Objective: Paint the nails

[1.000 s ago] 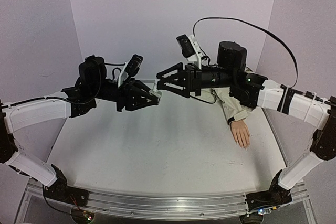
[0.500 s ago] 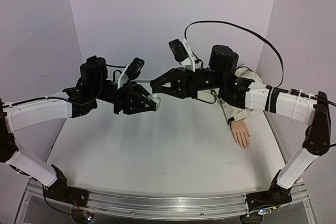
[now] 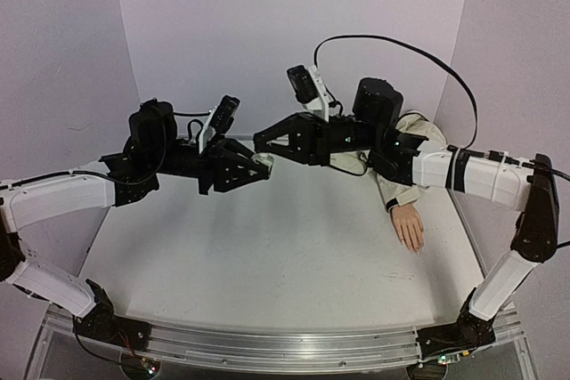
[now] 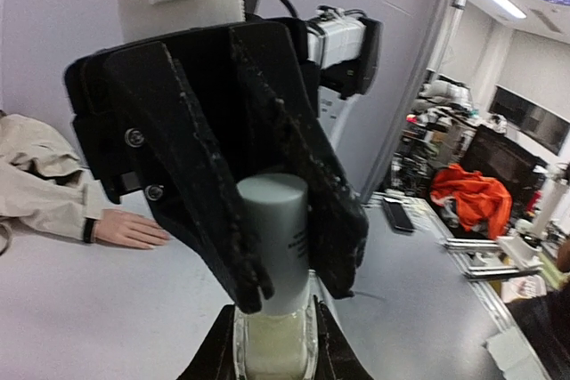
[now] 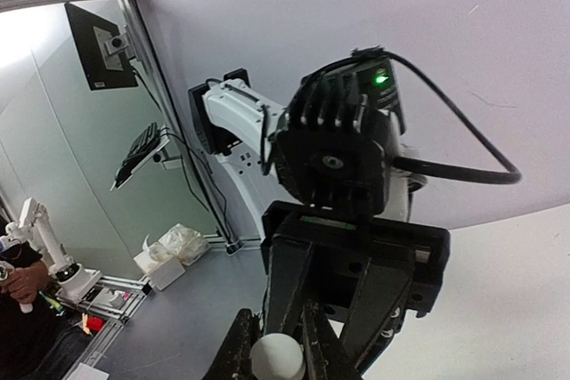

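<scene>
Above the back middle of the table, my left gripper (image 3: 262, 166) is shut on a small glass nail polish bottle (image 4: 272, 344) of whitish liquid. In the left wrist view the bottle stands upright between that gripper's black fingers (image 4: 343, 358). My right gripper (image 3: 260, 145) comes from the right and is shut on the bottle's pale grey cap (image 4: 274, 229). That cap (image 5: 278, 358) shows as a white disc in the right wrist view. The peach mannequin hand (image 3: 410, 227) lies palm down at the right in a beige sleeve (image 3: 396, 180). Its nails are too small to make out.
Both arms reach inward and meet in mid-air over the white table (image 3: 267, 255). A black cable (image 3: 401, 42) loops above the right arm. Lavender walls close the back and sides. The metal rail (image 3: 267, 344) with the arm bases runs along the near edge.
My right gripper has moved left to the bottle and shut its fingers on the cap. The left gripper has kept hold of the bottle and barely shifted.
</scene>
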`<state>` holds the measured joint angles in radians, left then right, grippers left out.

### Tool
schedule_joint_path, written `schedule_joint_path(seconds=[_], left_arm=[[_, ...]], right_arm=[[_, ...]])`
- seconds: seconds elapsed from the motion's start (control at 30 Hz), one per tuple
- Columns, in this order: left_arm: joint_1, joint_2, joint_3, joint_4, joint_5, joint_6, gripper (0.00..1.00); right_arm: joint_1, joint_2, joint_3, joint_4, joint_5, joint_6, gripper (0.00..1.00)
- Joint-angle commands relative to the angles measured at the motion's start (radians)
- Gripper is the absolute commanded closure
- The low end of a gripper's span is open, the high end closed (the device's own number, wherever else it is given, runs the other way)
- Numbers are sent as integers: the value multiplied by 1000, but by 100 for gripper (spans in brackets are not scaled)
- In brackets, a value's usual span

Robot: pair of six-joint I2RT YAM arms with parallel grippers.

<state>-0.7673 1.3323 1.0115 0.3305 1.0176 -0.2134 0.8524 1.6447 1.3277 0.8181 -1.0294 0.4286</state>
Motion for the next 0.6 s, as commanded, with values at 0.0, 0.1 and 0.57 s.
schedule_joint_path(seconds=[0.0,0.1,0.57], left_arm=[[7,-73,-41,33,-575,124,100],[2,-70,-41,28,-1049,160,100],[0,109,40,27,-1245,136,100]], right_arm=[[18,-13,-18,32,57,23,100],[23,-12,1,-95,311,-6,100],[248,170,355,-502,1360,96,90]])
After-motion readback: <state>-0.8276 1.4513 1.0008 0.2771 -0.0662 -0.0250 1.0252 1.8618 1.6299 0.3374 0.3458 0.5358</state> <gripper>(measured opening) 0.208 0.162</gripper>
